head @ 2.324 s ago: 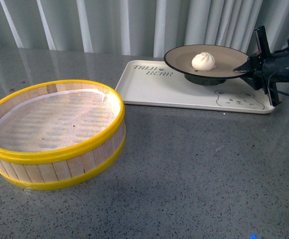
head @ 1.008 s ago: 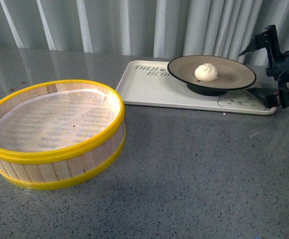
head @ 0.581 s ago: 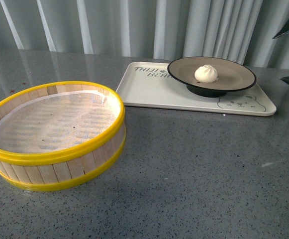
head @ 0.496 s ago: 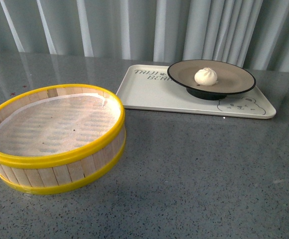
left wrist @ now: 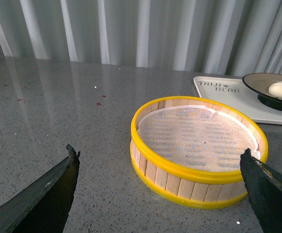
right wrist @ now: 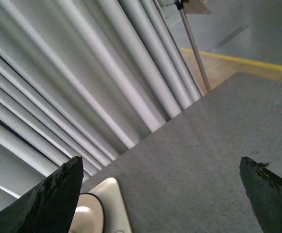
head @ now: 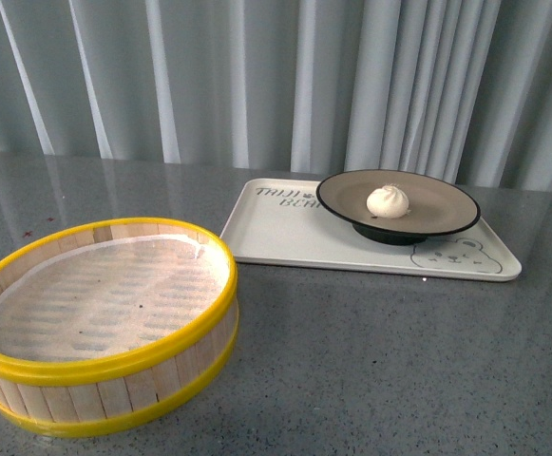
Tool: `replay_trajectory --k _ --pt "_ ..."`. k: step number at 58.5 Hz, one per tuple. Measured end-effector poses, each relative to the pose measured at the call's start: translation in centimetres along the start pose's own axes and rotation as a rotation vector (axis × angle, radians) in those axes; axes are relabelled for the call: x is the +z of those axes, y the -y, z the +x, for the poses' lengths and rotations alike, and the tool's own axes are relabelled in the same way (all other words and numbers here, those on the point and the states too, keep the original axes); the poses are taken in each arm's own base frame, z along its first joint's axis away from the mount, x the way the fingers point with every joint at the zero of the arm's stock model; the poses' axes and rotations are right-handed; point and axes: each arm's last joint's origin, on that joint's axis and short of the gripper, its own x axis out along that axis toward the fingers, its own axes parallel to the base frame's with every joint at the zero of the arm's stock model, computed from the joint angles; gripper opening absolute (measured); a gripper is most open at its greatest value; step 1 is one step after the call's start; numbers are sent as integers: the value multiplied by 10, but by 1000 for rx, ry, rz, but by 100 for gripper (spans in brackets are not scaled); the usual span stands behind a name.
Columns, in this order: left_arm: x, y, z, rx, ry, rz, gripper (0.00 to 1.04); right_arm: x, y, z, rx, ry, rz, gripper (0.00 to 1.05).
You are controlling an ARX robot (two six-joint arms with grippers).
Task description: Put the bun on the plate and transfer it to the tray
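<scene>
This looks like a staged robot test room rather than a kitchen. A speckled grey stone-look tabletop [head: 371,361] stands before floor-length pleated pale grey curtains [head: 256,76]. Beyond it, the right wrist view shows a wooden floor with a painted yellow line [right wrist: 238,59].

bun [head: 388,200]: white | plate [head: 447,202]: tan, black rim | tray [head: 285,233]: cream, dark lettering, drawn bear face | steamer basket [head: 114,366]: pale wood, yellow rims | table [head: 371,361]: speckled grey | curtain [head: 256,76]: pale grey

The only lettering I could read stood on the tray [head: 285,235]: "TINY BEAR" in thin capitals at its far left corner, the plate [head: 442,204] covering the last letters.
</scene>
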Motion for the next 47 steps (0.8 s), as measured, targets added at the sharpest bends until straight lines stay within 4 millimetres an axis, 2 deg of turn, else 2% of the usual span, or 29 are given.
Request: replay_trajectory --k 10,13,16,20,28,37,47 --pt "0 0 0 0 0 0 98 -5 27 -32 -3 47 -185 94" --pt "0 0 0 0 0 0 98 -19 35 -52 215 -47 -336 80" --pt "0 0 0 -2 0 0 98 -40 37 -74 346 -93 -433 68" --pt "0 0 0 -1 0 0 98 -58 38 -93 374 -108 -473 55" --pt "0 0 0 0 0 0 98 -81 38 -121 374 -96 -511 30" --pt "0 0 0 0 0 0 98 -97 36 -137 365 -106 -520 3" --pt "0 0 0 0 0 0 98 -105 31 -149 381 -86 -527 2"
